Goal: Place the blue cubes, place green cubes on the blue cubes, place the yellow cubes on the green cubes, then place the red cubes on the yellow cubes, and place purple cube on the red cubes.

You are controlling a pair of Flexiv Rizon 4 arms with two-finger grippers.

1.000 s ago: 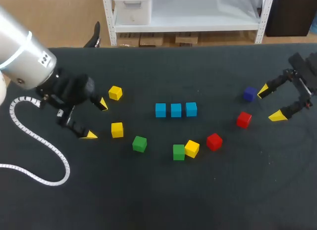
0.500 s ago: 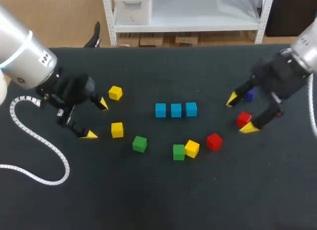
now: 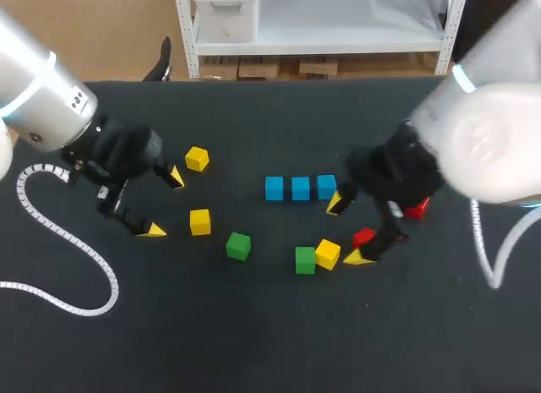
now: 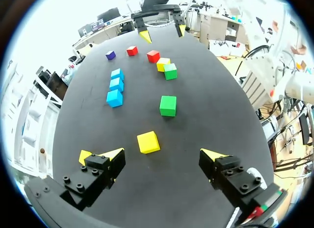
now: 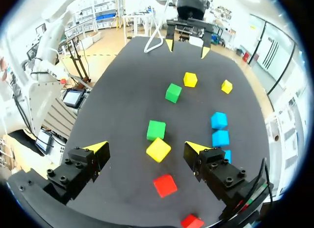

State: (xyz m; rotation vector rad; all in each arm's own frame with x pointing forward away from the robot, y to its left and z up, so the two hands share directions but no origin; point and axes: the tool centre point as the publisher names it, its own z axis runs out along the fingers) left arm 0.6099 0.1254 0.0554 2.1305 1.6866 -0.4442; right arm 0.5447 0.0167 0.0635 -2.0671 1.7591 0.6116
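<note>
Already the three blue cubes point(image 3: 300, 188) sit slightly apart in a row at mid-counter point(image 3: 254, 342), a base for the next layer. The right gripper point(image 3: 347, 231) hangs wide and empty just beside the near green cube point(image 3: 305, 259), which touches a yellow cube point(image 3: 327, 253); it is probably lining up on that green. The left gripper point(image 3: 164, 204), also wide and empty, hangs near the other two yellow cubes.

No readable text, numbers or signs; cubes point(image 3: 300, 188) apparently unmarked, view coarse.

Bright, even light with only faint shadows.
</note>
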